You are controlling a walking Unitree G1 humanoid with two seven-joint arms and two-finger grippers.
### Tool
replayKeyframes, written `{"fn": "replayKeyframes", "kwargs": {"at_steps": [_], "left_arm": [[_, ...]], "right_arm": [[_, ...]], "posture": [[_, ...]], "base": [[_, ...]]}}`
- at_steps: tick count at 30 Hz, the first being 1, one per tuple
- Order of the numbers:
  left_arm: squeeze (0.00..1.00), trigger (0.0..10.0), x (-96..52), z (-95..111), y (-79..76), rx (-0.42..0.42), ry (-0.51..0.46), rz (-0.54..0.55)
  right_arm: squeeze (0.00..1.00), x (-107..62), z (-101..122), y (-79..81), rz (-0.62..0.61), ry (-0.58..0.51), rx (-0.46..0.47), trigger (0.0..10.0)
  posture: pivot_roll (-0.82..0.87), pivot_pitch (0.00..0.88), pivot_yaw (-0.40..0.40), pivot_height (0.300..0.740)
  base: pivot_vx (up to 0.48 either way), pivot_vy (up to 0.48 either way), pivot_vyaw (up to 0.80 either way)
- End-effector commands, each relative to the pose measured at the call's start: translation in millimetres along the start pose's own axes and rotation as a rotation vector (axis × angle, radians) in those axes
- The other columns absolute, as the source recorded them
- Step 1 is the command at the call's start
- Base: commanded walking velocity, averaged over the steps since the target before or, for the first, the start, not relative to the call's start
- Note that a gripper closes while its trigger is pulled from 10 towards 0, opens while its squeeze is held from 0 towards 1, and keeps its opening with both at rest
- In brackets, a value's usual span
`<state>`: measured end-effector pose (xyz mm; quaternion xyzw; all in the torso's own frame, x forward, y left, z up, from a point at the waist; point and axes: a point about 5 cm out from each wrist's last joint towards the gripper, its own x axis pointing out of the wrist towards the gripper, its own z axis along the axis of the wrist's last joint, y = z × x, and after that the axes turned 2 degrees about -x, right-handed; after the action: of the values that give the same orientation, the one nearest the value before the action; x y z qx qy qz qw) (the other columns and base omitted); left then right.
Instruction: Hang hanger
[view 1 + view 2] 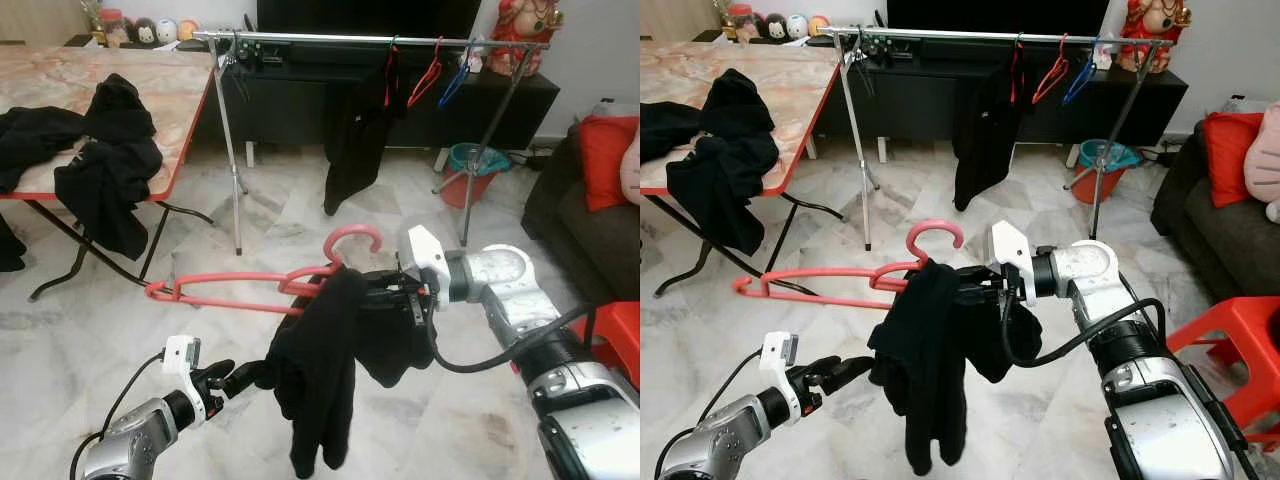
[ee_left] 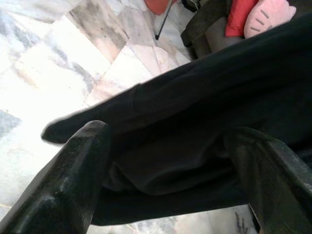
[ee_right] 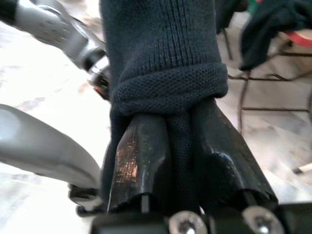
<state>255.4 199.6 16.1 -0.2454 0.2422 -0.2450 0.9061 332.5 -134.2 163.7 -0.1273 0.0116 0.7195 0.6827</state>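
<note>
Up close, right gripper [image 3: 178, 161] fingers clench black garment [image 1: 320, 370] on red hanger [image 1: 235, 285]; left gripper [image 2: 170, 161] fingers spread, straddling cloth.

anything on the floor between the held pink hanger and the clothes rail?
No. In the left eye view, bare marble floor separates the pink hanger from the clothes rail; a black garment hangs from the rail farther back.
</note>
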Motion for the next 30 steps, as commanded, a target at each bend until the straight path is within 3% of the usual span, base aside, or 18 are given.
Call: {"fn": "replayKeyframes", "kwargs": {"at_steps": [1, 6, 19, 26, 27, 30], "left_arm": [[0.00, 10.0, 1.9, 1.4, -1.1, -0.020, -0.009, -0.015], [0.00, 10.0, 1.9, 6.9, -6.1, -0.005, -0.024, -0.096], [0.00, 10.0, -5.2, 24.1, -17.0, 0.030, -0.093, -0.243], [0.00, 10.0, -2.8, 23.7, -23.9, 0.067, -0.045, -0.296], [0.00, 10.0, 0.4, 18.8, -23.5, 0.110, 0.020, -0.278], [0.00, 10.0, 4.0, 16.5, -19.6, 0.128, 0.049, -0.225]], "right_arm": [[0.00, -1.1, 15.0, -2.7, 0.027, -0.047, -0.054, 0.0], [0.00, 1.0, 11.1, 4.3, 0.102, -0.010, -0.035, 0.0], [0.00, 1.7, 1.2, 7.4, 0.116, 0.031, -0.002, 0.0], [0.00, 5.9, 1.1, 9.6, 0.134, 0.032, -0.010, 0.0], [0.00, 11.4, 5.4, 12.2, 0.164, 0.025, -0.035, 0.0], [0.00, 17.7, 12.2, 16.3, 0.202, 0.005, -0.061, 0.0]], "posture": [[0.16, 0.000, -0.083, 0.732], [0.16, 0.000, -0.091, 0.732], [0.16, 0.000, -0.099, 0.732], [0.16, 0.000, -0.095, 0.732], [0.15, 0.000, -0.093, 0.732], [0.15, 0.000, -0.094, 0.732]], "base": [[0.000, 0.000, 0.00], [0.000, 0.000, 0.00], [0.000, 0.000, 0.00], [0.000, 0.000, 0.00], [0.000, 0.000, 0.00], [0.000, 0.000, 0.00]]}}
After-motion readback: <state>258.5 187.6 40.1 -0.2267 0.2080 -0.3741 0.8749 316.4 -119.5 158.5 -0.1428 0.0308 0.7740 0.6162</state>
